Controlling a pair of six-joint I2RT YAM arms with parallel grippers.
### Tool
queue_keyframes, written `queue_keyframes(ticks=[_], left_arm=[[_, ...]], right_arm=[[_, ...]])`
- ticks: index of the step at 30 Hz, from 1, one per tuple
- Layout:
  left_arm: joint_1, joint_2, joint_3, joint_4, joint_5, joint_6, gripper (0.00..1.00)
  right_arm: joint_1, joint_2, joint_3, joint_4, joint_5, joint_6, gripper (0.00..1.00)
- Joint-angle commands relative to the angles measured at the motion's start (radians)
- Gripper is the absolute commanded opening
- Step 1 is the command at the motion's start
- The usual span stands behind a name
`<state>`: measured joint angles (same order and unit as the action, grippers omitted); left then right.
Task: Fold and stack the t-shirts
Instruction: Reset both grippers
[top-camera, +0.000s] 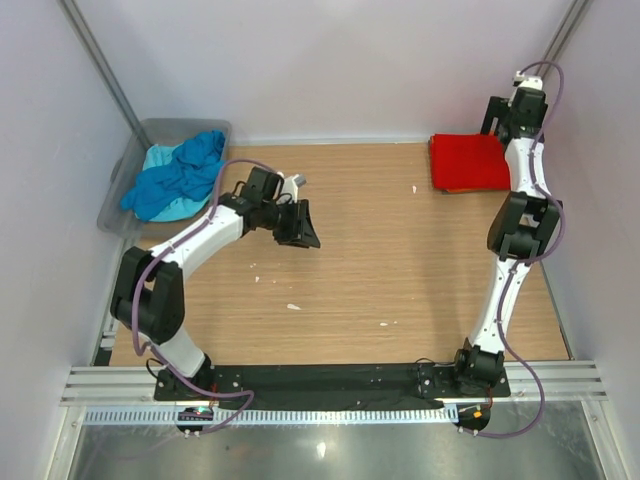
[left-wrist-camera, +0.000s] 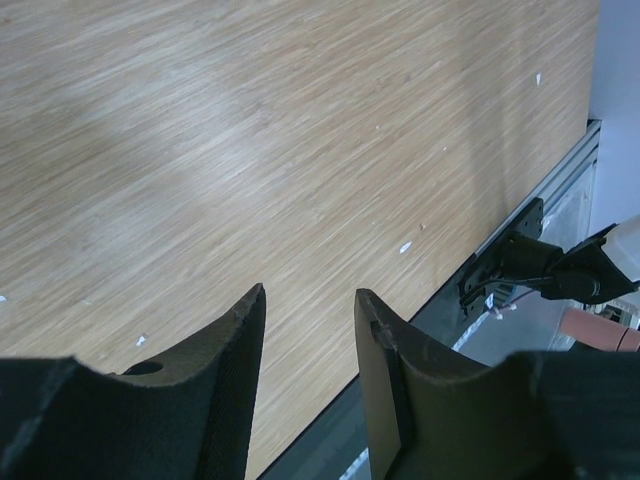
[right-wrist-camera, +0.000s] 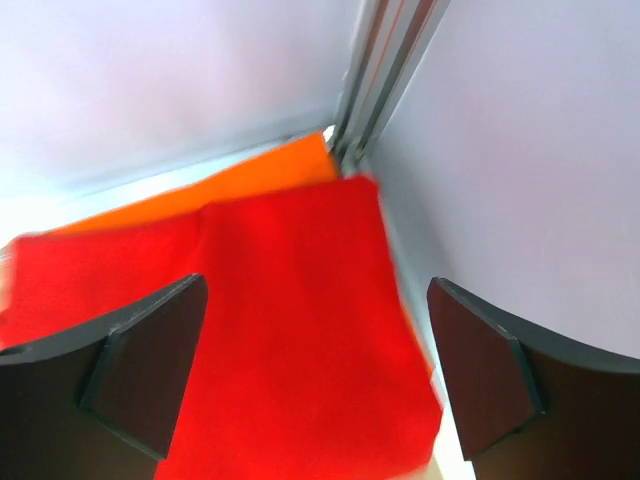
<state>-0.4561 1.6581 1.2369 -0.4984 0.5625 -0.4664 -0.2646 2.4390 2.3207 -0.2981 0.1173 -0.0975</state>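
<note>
Overhead view read as a clock face, twelve o'clock at the far wall. The red t-shirt (top-camera: 468, 160) lies folded flat at about one o'clock, in the far right corner of the table (top-camera: 400, 260). It rests on the orange t-shirt (right-wrist-camera: 250, 180), whose edge shows past it toward the corner post (right-wrist-camera: 385, 60). The right gripper (right-wrist-camera: 315, 290) hangs above this stack with its jaws spread wide and nothing between them; the red cloth lies below and clear of both fingers. The left gripper (top-camera: 300, 226) hovers over bare wood near ten o'clock of the table's centre, jaws partly apart and empty. The blue t-shirt (top-camera: 175, 180) and the pale turquoise t-shirt (top-camera: 158, 158) lie crumpled together in the grey tub (top-camera: 185, 124) at ten o'clock, at the far left edge; neither is folded. Judged step: the placing of the red shirt on the stack is at its end, with two shirts stacked and two left, so the task stands about half done. The next move calls for the right arm to lift clear toward six o'clock without dragging the top layer. The left arm, which is the nearer, should swing to ten o'clock, reach into the tub and pinch a single layer of the blue cloth. The two garments are tangled, so separating them is the likely difficulty.
</note>
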Motion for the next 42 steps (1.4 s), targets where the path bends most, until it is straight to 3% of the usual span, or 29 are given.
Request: queue_keyframes(ticks=[1, 3, 10, 12, 17, 18, 19, 20, 21, 29, 42], left_arm=[[0.010, -0.087, 0.003, 0.098, 0.016, -0.012, 0.43], [0.017, -0.113, 0.007, 0.121, 0.002, -0.020, 0.43], [0.088, -0.273, 0.058, 0.204, -0.026, -0.072, 0.47], [0.097, -0.303, 0.062, 0.201, -0.042, -0.086, 0.48], [0.099, -0.492, -0.045, 0.254, -0.078, -0.129, 0.55], [0.099, -0.521, -0.069, 0.265, -0.093, -0.141, 0.59], [0.099, -0.550, -0.097, 0.271, -0.119, -0.146, 0.71], [0.099, -0.607, -0.138, 0.273, -0.131, -0.149, 0.89], [0.099, -0.629, -0.160, 0.273, -0.139, -0.150, 0.99], [0.099, -0.770, -0.290, 0.267, -0.113, -0.172, 1.00], [0.099, -0.870, -0.287, 0.204, -0.144, -0.120, 1.00]], right_arm=[[0.044, -0.214, -0.064, -0.088, 0.008, 0.149, 1.00], [0.097, -0.323, -0.121, -0.181, 0.015, 0.186, 1.00], [0.359, -0.752, -0.619, -0.311, 0.016, 0.321, 1.00], [0.404, -0.839, -0.685, -0.378, 0.015, 0.402, 1.00], [0.432, -1.090, -0.820, -0.466, -0.221, 0.499, 1.00], [0.433, -1.141, -0.845, -0.458, -0.255, 0.505, 1.00], [0.433, -1.182, -0.892, -0.455, -0.304, 0.512, 1.00], [0.433, -1.268, -0.914, -0.457, -0.301, 0.528, 1.00], [0.433, -1.308, -0.940, -0.452, -0.298, 0.539, 1.00], [0.433, -1.514, -1.161, -0.415, -0.326, 0.610, 1.00], [0.433, -1.554, -1.198, -0.362, -0.335, 0.644, 1.00]])
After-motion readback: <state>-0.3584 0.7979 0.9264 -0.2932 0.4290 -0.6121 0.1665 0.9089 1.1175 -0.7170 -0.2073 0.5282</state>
